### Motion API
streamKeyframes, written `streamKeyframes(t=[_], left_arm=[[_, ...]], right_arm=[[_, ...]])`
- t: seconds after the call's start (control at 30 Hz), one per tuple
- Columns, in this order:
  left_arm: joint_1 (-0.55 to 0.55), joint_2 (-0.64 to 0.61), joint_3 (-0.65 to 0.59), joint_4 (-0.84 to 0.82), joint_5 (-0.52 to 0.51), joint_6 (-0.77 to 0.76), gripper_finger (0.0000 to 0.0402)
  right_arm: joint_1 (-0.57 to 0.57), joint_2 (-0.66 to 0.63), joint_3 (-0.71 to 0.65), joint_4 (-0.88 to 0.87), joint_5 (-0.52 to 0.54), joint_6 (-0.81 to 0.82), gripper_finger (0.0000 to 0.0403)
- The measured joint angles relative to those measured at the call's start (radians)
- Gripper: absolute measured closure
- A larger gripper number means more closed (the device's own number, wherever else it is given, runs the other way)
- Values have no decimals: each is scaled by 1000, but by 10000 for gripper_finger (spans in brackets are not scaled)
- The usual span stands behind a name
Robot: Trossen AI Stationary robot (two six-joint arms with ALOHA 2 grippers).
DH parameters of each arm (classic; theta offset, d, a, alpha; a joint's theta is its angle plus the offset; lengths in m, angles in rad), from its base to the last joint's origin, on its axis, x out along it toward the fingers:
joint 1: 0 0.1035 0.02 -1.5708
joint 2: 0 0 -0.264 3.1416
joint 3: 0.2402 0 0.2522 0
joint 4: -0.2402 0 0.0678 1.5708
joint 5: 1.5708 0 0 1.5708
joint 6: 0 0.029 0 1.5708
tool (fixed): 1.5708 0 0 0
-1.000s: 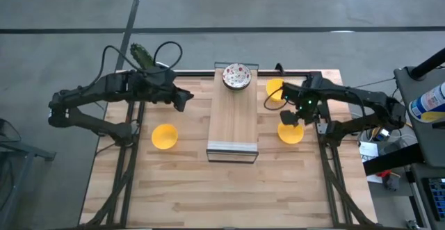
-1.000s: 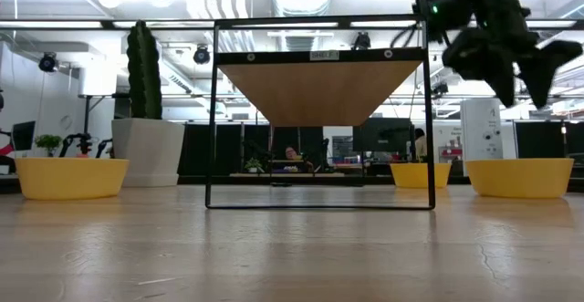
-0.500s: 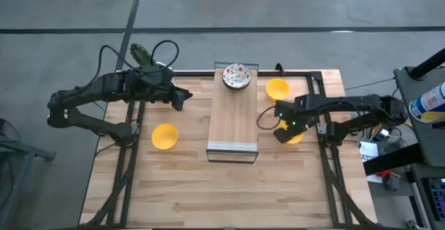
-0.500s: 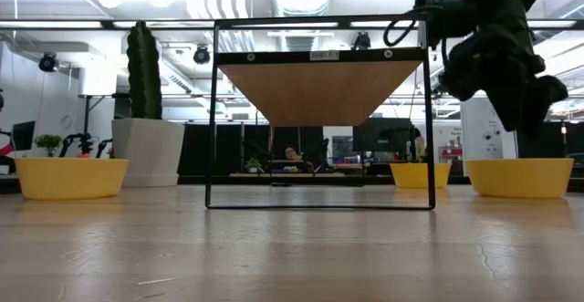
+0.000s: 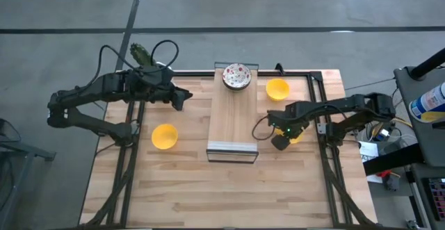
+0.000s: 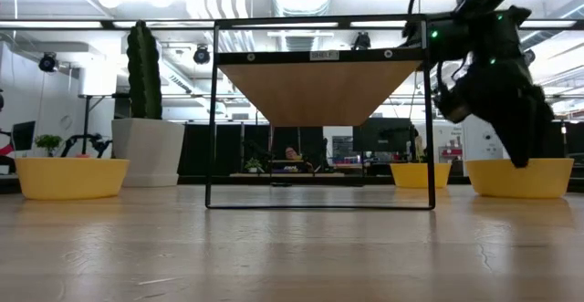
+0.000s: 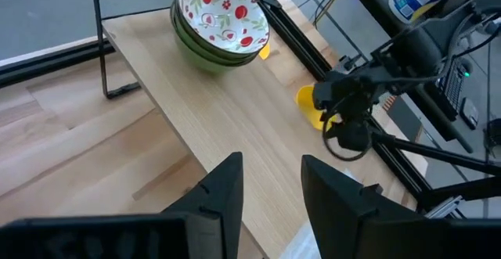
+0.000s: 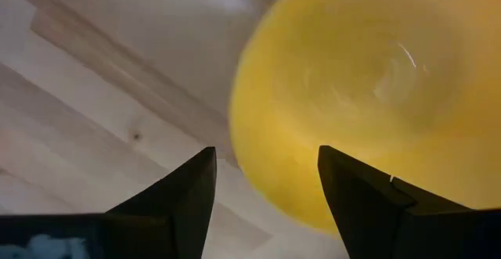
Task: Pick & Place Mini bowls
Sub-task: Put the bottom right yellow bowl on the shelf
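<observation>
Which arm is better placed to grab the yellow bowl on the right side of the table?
The right. Its gripper hangs at that yellow bowl, open fingers at its rim. The left gripper waits across the raised wooden shelf.

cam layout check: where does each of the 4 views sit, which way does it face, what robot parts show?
High: overhead, straight down on the table; both arms, left hand, right hand.
Low: table height, level across toward the room; right arm over a yellow bowl.
Left wrist: past its own open fingers to the stacked speckled bowls on the wooden shelf.
Right wrist: open fingers astride a yellow bowl's rim.
Shared: that bowl shows in all four.
</observation>
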Motion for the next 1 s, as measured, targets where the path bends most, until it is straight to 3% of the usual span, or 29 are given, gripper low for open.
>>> streamKeyframes(t=[0.17,0.27,0.57,1.0], left_arm=[[0,0,0,0,0,-9,280],[0,0,0,0,0,-14,280],[0,0,0,0,0,-23,280],[0,0,0,0,0,-23,280]], right_arm=[[0,89,0,27,-1,-31,190],[0,131,0,30,-2,-48,215],[0,157,1,22,-35,-53,378],[0,-87,119,-142,-34,114,394]])
